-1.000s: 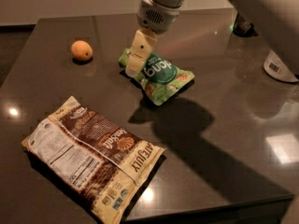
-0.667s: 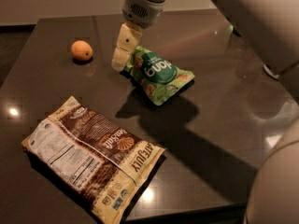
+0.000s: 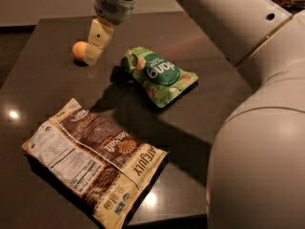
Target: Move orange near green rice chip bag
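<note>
The small orange (image 3: 77, 49) lies on the dark table (image 3: 43, 87) at the far left. My gripper (image 3: 93, 55) hangs down from the arm well above the table near the orange, on its right side, and partly covers it. The green rice chip bag (image 3: 159, 74) lies crinkled on the table, to the right of the orange and the gripper and a little nearer the camera, apart from both. Its dark green oval label faces up.
A larger brown-and-cream bag (image 3: 94, 160) with a nutrition label lies flat at the front left. The big white arm (image 3: 257, 128) fills the right side of the view and hides the table's right part. The table's front edge runs just below the brown bag.
My gripper has moved left, from above the green bag's left end to near the orange, still well above the table. The orange and both bags have not moved.
</note>
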You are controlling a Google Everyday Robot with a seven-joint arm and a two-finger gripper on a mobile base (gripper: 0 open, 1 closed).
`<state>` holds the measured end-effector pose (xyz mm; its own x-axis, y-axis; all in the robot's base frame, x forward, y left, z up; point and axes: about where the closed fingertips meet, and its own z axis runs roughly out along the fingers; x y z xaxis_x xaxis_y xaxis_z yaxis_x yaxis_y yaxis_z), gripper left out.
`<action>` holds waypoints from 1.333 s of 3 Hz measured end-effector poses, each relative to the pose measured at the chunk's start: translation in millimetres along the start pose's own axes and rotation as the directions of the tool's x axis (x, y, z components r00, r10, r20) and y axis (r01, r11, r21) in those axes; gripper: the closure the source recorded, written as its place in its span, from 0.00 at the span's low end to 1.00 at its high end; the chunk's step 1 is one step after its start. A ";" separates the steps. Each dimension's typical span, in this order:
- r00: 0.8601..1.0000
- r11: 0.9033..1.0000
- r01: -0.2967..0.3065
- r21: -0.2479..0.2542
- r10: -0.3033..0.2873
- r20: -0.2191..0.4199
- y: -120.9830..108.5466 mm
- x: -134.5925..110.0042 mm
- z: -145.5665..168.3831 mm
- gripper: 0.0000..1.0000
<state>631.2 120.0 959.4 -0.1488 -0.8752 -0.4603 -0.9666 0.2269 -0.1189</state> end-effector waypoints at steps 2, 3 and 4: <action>0.999 0.998 -0.049 0.039 0.049 -0.013 -8.7 -4.2 9.6 0.00; 0.991 0.984 -0.130 0.124 0.131 -0.001 -26.0 -7.7 23.1 0.00; 0.978 0.959 -0.208 0.194 0.203 0.047 -45.1 -13.2 36.3 0.00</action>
<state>684.3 136.8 938.9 -0.3315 -0.7899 -0.5159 -0.8553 0.4825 -0.1891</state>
